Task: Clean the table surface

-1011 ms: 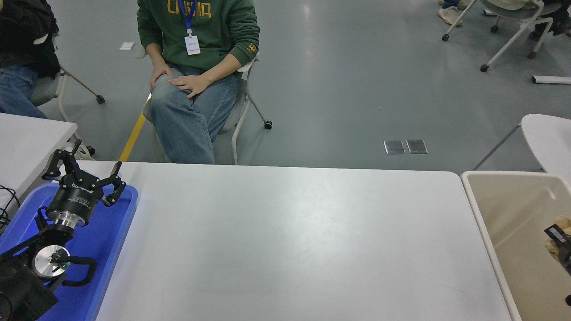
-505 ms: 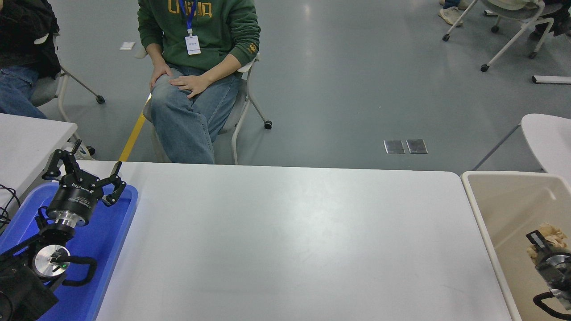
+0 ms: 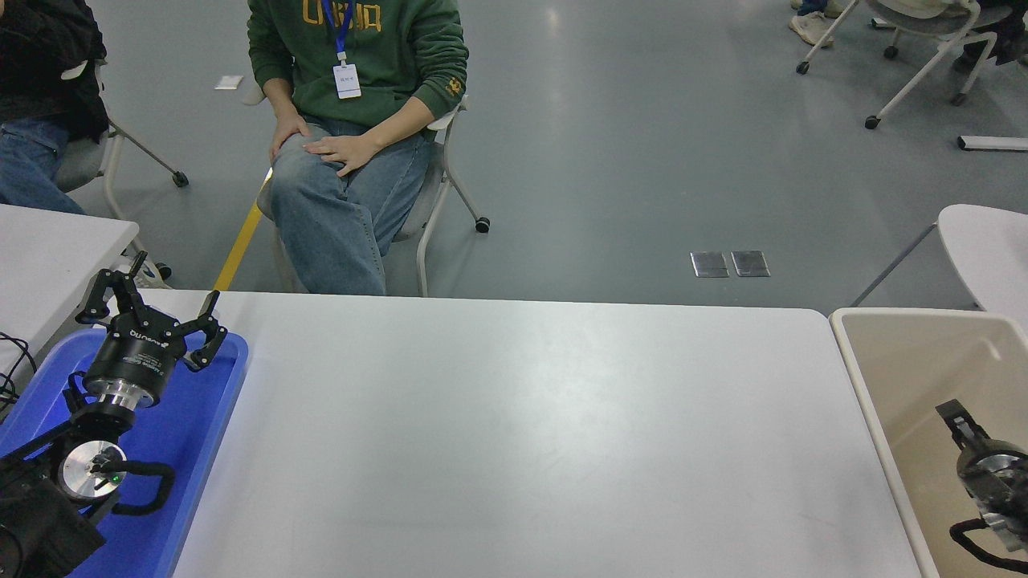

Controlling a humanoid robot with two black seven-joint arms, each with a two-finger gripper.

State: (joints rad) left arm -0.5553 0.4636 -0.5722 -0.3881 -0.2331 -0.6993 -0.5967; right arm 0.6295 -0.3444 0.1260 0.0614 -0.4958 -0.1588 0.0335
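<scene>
Fig. — Head view, late stage of the clearing task. The table surface (image 3: 514,433) filled the centre of the view, from the blue tray (image 3: 210,417) at its left end to the beige bin (image 3: 883,353) standing just beside its right end. No debris, cloth or loose item showed anywhere on the white top; only faint scuffs and a soft sheen were visible. Judged from this, the clearing itself appeared done, w/ little or nothing left to remove.

The right gripper (image 3: 960,421) hung inside the bin, above its floor, near the frame's right edge. One dark finger tip was visible and nothing could be seen in it, but whether it was spread or closed could not be told from this angle. The bin floor around it looked bare where visible.

The left gripper (image 3: 148,309) sat parked over the blue tray at lower left, fingers splayed wide apart, holding nothing.

A person (image 3: 353,136) in a green sweatshirt sat on a chair at the far side, hands resting on the knees, well apart from the table.

Remaining, as a judgement: withdrawal of the right arm from the bin to a rest pose.
</scene>
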